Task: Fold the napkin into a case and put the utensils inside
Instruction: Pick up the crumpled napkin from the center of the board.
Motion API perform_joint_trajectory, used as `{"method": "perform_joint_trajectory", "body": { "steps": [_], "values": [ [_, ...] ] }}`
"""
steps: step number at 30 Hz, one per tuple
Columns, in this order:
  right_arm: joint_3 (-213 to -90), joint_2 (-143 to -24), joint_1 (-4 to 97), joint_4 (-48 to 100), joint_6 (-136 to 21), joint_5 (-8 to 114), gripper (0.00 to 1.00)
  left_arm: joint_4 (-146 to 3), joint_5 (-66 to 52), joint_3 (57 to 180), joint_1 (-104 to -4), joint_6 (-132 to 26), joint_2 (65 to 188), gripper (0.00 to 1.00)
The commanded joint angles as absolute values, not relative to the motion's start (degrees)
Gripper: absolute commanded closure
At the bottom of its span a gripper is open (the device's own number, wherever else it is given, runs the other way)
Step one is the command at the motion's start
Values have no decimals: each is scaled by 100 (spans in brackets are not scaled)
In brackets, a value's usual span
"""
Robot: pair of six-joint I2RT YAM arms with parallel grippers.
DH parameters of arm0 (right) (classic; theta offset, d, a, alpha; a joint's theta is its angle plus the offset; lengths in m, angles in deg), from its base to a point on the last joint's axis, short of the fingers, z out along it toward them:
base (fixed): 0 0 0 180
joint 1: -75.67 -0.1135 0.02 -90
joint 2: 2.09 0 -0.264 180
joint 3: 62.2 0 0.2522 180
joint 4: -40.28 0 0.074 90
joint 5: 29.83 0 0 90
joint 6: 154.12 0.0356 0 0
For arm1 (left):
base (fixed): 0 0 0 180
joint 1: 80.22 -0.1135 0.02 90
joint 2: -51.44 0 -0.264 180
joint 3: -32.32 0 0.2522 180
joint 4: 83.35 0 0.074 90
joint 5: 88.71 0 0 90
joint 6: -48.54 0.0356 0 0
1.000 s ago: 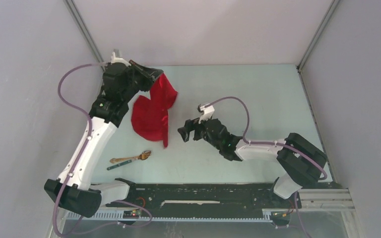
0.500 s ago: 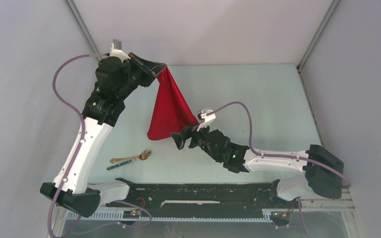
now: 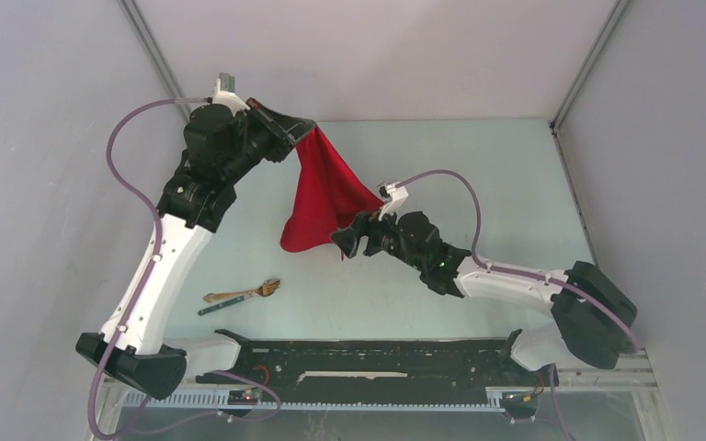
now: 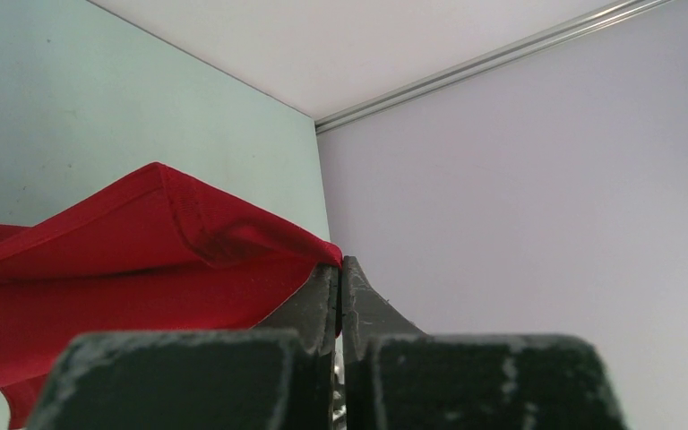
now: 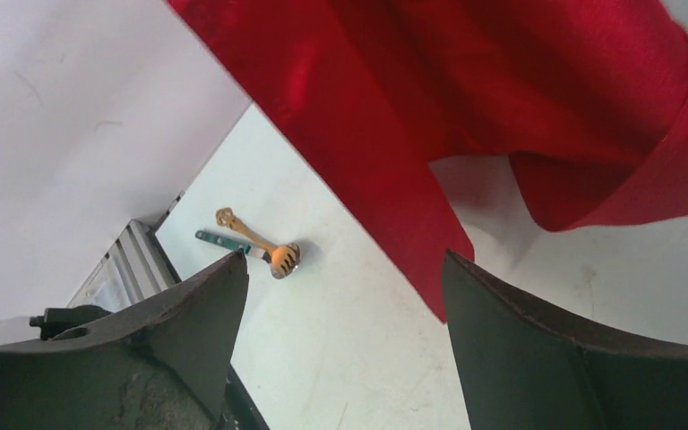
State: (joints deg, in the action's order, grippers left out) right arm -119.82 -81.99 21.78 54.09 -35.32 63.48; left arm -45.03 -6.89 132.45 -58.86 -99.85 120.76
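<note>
Right now your napkin (image 3: 326, 197) looks lifted off the surface (image 3: 478, 175). It hangs as a loose red drape from one top corner and widens as it falls. Its long axis runs from that high far-left corner down to the low edge near the middle of the surface.

That top corner is pinched in the left tool (image 3: 301, 136). Its wrist view shows the jaws pressed together on the hem, so it is clamped on the cloth.

The relation to watch is at the bottom. The drape's lower right corner lies just ahead of the right tool (image 3: 347, 241), which is by far the nearer arm to it. From its wrist camera, the hanging point of the cloth dips between the two jaws, closer to the right-hand one, and neither jaw appears to press on it. Those jaws stand wide apart, gripping nothing. In my judgement you want that corner seated deeper between them before closing.

The fork (image 3: 259, 290) and teal stick (image 3: 219, 309) lie together on the surface beside the left arm, well apart from the cloth.
</note>
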Motion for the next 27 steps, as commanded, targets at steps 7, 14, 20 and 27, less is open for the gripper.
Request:
{"method": "perform_joint_trajectory", "body": {
  "steps": [7, 14, 20, 27],
  "values": [
    [-12250, -9218, 2364, 5420, -3583, 6350, 21, -4837, -836, 13490, -5833, -9869, 12130, 100],
    [-12406, -9736, 2135, 5737, -3845, 6900, 26, -4823, -802, 13537, -5827, -9858, 12074, 100],
    [-12635, -10000, 1822, 5936, -4138, 7840, 27, -4810, -746, 13597, -5834, -9842, 11985, 100],
    [-12812, -9876, 1610, 5525, -4439, 8785, 73, -4587, -598, 13628, -5838, -9754, 11851, 100]
  ]
}}
